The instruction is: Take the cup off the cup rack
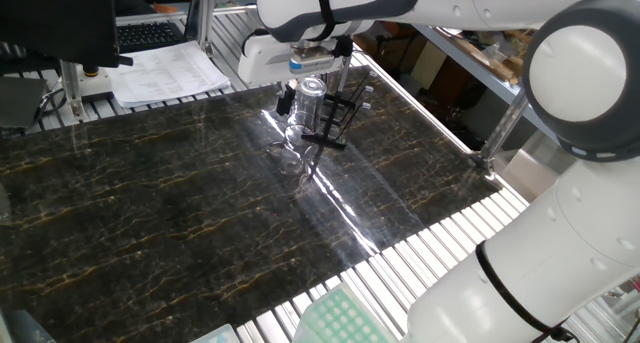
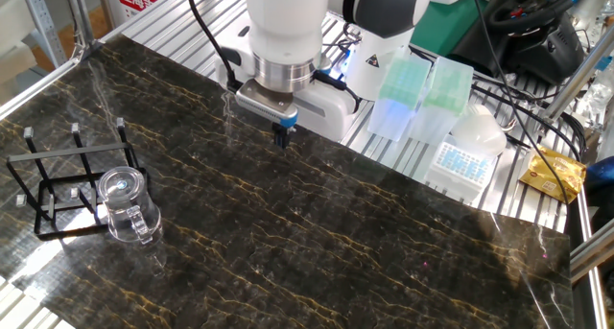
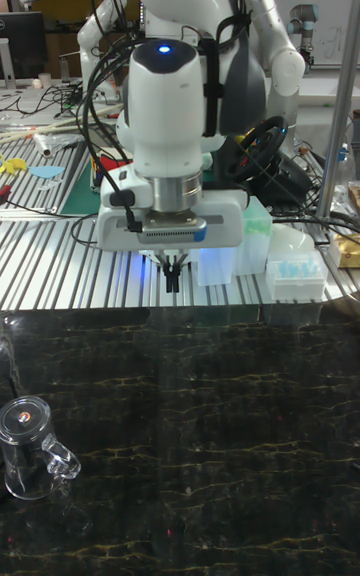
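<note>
Claw (image 2: pixel 281 135) hovering narrow, empty, over bench (image 2: pixel 384 233) far edge; cup (image 2: pixel 123 204) sitting upside down at cup rack (image 2: pixel 58 190), well apart toward opposite corner.

One cup (image 2: pixel 125 204), one cup rack (image 2: pixel 58 180), two green-lidded boxes (image 2: pixel 422 94).

I am seeing the cup (image 2: pixel 123 203), a small clear glass mug, standing upside down with its round base facing up and its side handle pointing away from the cup rack (image 2: pixel 59 183). It is sitting against the rack's front edge. The cup rack, thin black rods on a flat base, is standing upright beside it.
</note>
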`<state>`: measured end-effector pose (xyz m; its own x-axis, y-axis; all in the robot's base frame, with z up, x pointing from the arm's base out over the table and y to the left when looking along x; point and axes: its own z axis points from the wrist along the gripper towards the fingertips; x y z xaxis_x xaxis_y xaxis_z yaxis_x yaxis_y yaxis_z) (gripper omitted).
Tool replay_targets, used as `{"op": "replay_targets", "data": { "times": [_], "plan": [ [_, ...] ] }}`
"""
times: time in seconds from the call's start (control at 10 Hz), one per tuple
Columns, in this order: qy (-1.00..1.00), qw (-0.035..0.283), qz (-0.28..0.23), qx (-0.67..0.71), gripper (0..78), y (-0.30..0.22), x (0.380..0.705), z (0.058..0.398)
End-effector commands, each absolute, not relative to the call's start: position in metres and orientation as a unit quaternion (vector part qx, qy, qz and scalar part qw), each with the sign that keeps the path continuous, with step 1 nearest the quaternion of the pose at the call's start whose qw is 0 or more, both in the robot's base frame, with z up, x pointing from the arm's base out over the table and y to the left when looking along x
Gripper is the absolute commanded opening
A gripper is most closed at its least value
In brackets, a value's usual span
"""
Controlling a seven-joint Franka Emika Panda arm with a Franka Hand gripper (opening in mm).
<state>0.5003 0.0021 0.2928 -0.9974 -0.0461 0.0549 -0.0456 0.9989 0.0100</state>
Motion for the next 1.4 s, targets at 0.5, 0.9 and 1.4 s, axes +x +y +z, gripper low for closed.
{"op": "replay_targets", "data": {
  "times": [0.5,0.9,1.4],
  "plan": [
    [-0.999,0.030,0.014,0.023,0.0,-0.012,0.517,0.293],
    [-0.999,0.029,0.014,0.023,0.0,-0.026,0.523,0.286],
    [-0.999,0.023,0.029,0.019,0.0,-0.029,0.526,0.280]
  ]
}}
